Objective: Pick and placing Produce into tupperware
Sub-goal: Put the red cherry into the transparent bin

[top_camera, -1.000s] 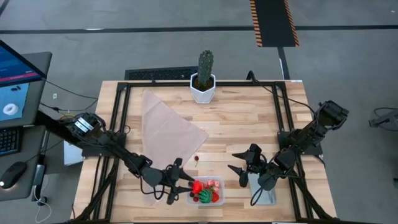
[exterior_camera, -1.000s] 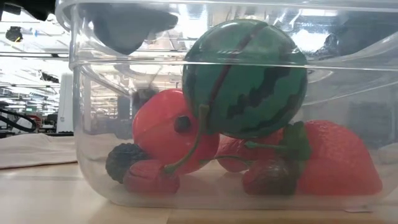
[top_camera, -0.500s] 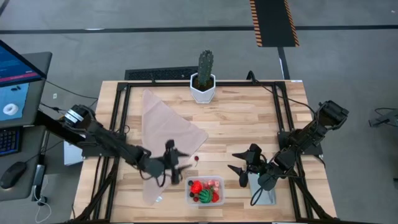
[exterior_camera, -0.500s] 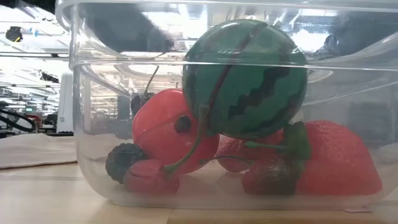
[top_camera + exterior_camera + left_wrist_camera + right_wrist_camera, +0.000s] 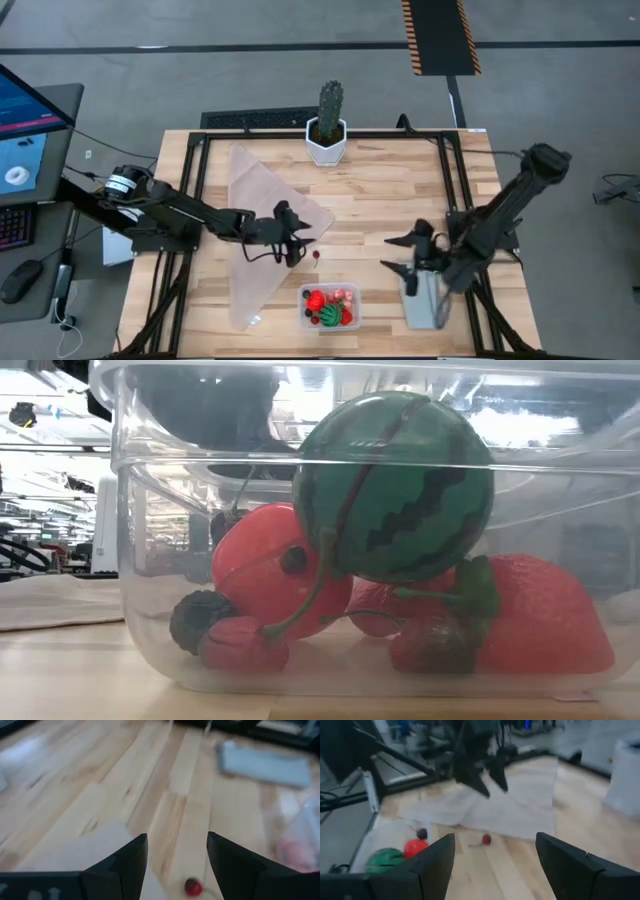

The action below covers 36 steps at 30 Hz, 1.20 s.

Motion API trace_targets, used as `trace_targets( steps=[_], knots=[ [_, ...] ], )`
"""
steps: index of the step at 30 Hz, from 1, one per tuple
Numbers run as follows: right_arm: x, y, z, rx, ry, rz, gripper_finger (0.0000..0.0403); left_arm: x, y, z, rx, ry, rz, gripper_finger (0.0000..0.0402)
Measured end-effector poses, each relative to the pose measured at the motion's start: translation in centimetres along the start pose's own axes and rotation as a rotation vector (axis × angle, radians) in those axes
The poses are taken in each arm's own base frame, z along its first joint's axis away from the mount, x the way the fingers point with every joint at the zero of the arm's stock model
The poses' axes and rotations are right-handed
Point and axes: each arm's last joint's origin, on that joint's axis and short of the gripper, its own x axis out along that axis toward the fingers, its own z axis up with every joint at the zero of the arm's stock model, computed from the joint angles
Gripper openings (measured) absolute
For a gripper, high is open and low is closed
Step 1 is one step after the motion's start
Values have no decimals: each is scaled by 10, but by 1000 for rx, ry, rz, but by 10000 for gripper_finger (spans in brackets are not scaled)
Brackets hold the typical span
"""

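The clear tupperware (image 5: 330, 306) stands near the table's near edge. It holds the produce: a green striped ball (image 5: 395, 485), red strawberries (image 5: 545, 615) and dark berries (image 5: 195, 622). One small red cherry (image 5: 316, 256) lies alone on the wood by the beige cloth's corner; it also shows in the left wrist view as the cherry (image 5: 192, 886). My left gripper (image 5: 302, 240) hovers open over that corner, just left of the cherry. My right gripper (image 5: 388, 253) is open above the table, right of the tub, beside the grey-blue cloth (image 5: 425, 300).
The beige cloth (image 5: 265, 215) covers the table's left-middle. A cactus in a white pot (image 5: 328, 125) stands at the far edge. The grey-blue cloth lies at the near right corner. Bare wood spreads between the cloth, the pot and the right arm.
My left gripper has drawn away from the tub's left side toward the far edge, and now hangs open over the cloth's corner by the cherry. My right arm has risen and shifted a little toward the right edge, uncovering more of the grey-blue cloth. The produce in the tub has not moved.
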Motion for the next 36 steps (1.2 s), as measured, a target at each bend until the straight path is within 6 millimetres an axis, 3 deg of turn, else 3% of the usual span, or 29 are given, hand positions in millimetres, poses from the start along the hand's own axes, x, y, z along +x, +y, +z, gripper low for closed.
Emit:
trace_targets(
  steps=[6, 13, 19, 22, 24, 29, 32, 36],
  knots=[
    [-38, -34, 31, -46, -60, 4, 302, 1, 4, 0, -22, -14, -54, 194],
    [-59, -71, 48, -100, -96, 9, 302, 2, 6, -4, -53, 32, -42, 194],
    [-76, -85, 58, -316, -141, 165, 302, 2, 9, -6, -63, 55, -24, 194],
    [-84, -97, 64, -289, -183, 163, 302, 2, 10, -6, -2, 49, -3, 194],
    [-87, -110, 63, -222, -216, 113, 302, 3, 12, -5, 41, 47, 22, 194],
    [-89, -140, 34, -99, -307, 186, 302, 3, 12, -4, 74, 34, 32, 194],
    [-83, -135, 28, -138, -384, 193, 302, 3, 13, -3, 86, 21, 30, 194],
    [-85, -138, 42, -68, -461, 128, 302, 3, 13, 0, 75, 10, 28, 194]
  ],
)
